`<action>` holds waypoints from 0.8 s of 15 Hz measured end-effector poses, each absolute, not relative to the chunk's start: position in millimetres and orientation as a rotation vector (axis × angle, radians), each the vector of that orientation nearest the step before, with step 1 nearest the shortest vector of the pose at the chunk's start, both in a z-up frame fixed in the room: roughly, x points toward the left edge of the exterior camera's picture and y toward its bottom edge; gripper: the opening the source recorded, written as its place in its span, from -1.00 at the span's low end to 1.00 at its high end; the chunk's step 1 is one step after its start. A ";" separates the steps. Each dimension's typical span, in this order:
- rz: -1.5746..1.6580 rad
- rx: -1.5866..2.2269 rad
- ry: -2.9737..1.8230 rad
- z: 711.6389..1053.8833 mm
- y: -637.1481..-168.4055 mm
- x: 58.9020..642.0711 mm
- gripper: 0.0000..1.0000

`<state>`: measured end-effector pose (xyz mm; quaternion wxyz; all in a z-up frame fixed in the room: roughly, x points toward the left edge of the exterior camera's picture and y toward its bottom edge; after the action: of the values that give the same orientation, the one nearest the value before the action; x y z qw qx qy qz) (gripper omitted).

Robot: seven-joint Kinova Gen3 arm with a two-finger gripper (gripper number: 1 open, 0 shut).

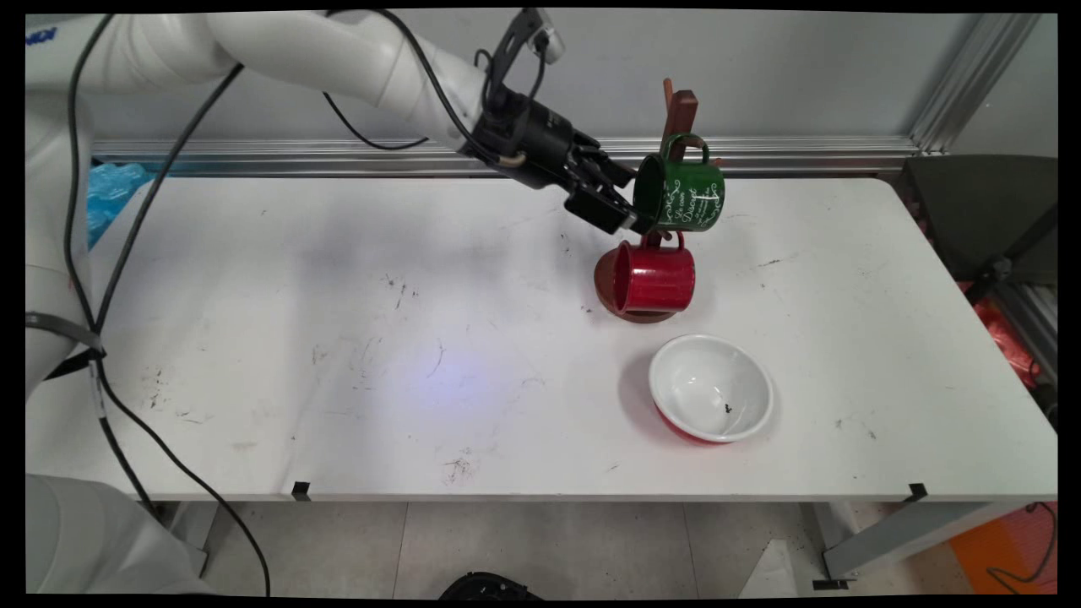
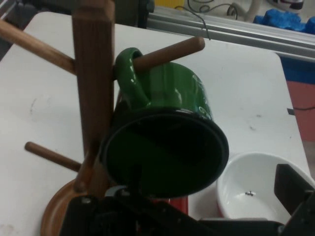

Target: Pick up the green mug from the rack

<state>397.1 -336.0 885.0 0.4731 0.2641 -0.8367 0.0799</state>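
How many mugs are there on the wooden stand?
2. The green mug hangs by its handle on an upper peg, at the claw. The red mug hangs lower, near the stand's base. None seems hidden.

The table's (image 1: 338, 338) left and middle lie open. On the right, the mug tree (image 1: 680, 110) stands far, with a green mug (image 1: 680, 194) hung high and a red mug (image 1: 654, 279) low. The bowl (image 1: 711, 387) sits just near of it, leaving a narrow gap between.
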 end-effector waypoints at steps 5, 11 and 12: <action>0.200 0.653 -2.016 870.6 -343.4 383.7 1.00; 0.211 0.677 -1.988 863.1 -350.2 376.4 -1.00; 0.211 0.682 -1.983 862.0 -351.1 375.1 -1.00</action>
<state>375.1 -351.1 862.0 0.4942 0.2814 -0.8179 0.0868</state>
